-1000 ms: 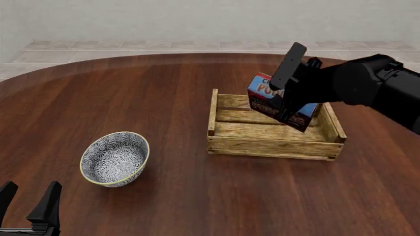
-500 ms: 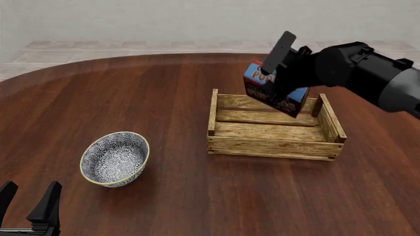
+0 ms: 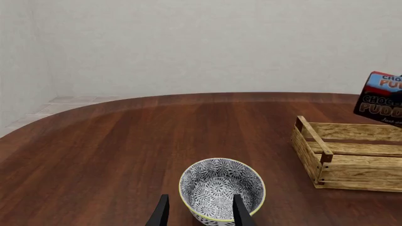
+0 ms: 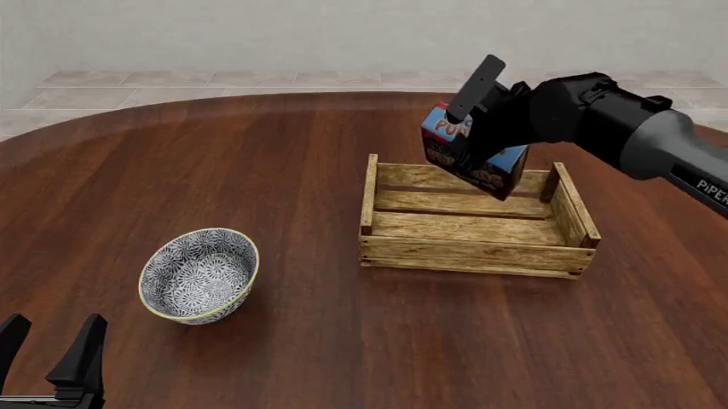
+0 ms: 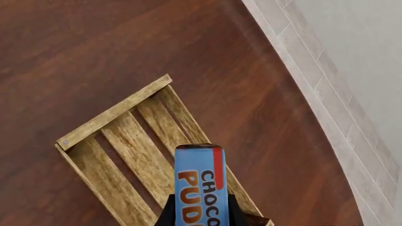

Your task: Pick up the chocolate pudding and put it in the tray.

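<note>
My right gripper (image 4: 469,129) is shut on the chocolate pudding (image 4: 446,141), a carton with a blue top, orange lettering and a dark brown front. It holds the carton tilted in the air over the far side of the tray (image 4: 472,253), a shallow crate of light wooden slats. The right wrist view shows the carton (image 5: 199,183) between the fingers, above the tray (image 5: 125,141). The left wrist view shows the carton (image 3: 383,101) above the tray (image 3: 351,162). My left gripper (image 4: 54,331) is open and empty at the near left edge.
A blue-patterned white bowl (image 4: 199,273) stands on the dark wooden table (image 4: 341,358) left of the tray, just ahead of my left gripper (image 3: 199,209); it also shows in the left wrist view (image 3: 221,188). A tiled floor and pale wall lie beyond the table's far edge.
My right arm has carried the carton up and toward the tray's far side, a little to the left. The left arm, bowl and tray have not moved.
</note>
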`<action>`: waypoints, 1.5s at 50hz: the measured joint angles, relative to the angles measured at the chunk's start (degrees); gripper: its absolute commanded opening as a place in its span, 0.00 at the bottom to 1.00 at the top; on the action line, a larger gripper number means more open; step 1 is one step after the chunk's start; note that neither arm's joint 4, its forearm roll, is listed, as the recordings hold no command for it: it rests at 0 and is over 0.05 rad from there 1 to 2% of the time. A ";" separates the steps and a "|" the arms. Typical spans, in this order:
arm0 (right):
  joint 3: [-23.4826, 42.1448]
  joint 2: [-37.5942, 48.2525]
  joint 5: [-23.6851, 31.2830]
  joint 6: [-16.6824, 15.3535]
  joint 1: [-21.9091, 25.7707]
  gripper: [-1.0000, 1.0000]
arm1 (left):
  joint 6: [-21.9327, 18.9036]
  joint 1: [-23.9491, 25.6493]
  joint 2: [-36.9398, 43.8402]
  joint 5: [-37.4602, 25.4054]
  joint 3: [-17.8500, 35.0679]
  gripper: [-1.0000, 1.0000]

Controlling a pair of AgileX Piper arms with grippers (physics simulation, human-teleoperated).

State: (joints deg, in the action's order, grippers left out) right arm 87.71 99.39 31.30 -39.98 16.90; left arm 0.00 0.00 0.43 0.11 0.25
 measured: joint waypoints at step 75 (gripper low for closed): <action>-0.56 7.59 -5.31 3.95 -1.44 0.00 | 0.00 0.00 0.00 0.00 0.00 1.00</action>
State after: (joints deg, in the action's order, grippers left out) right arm 87.15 106.99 25.99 -36.03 15.46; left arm 0.00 0.00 0.43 0.11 0.25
